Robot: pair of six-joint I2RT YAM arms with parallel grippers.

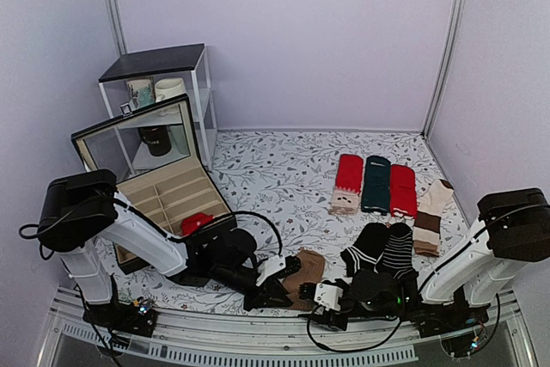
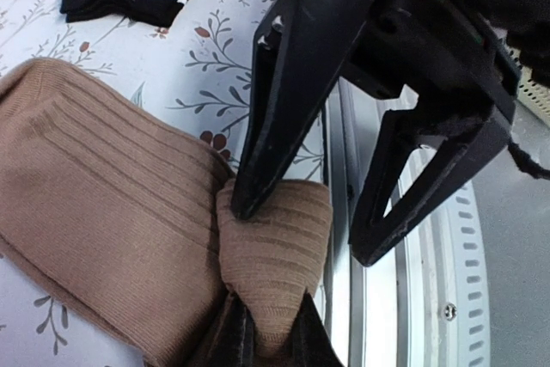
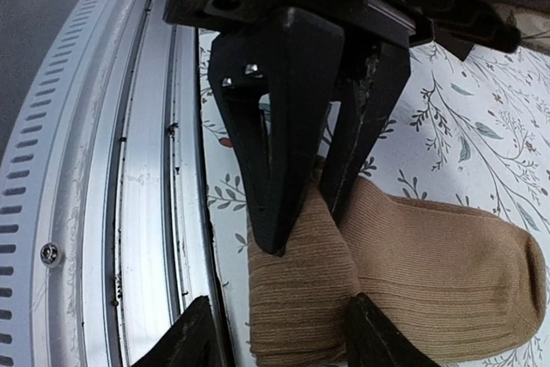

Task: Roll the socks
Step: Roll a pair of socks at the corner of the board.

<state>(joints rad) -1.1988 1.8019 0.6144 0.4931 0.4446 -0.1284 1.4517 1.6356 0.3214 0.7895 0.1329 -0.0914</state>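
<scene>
The brown socks [image 1: 307, 271] lie at the table's near edge, between my two grippers. In the left wrist view, the left gripper [image 2: 270, 298] is shut on a narrow fold of the socks [image 2: 103, 212], which bunches up out of its jaws. My right gripper [image 3: 282, 298] is open, its fingers straddling the socks' ribbed end [image 3: 301, 298] with a gap on the rail side. Facing it, the left gripper [image 3: 305, 229] pinches the cloth from above. One finger of the right gripper [image 2: 302, 236] touches the fold.
A metal rail [image 3: 129, 212] runs along the near edge right beside the socks. Black striped socks [image 1: 382, 251] lie just right. Red and dark green flat socks [image 1: 375, 184] sit further back. An open box [image 1: 163, 186] with a red bundle [image 1: 196, 223] stands left.
</scene>
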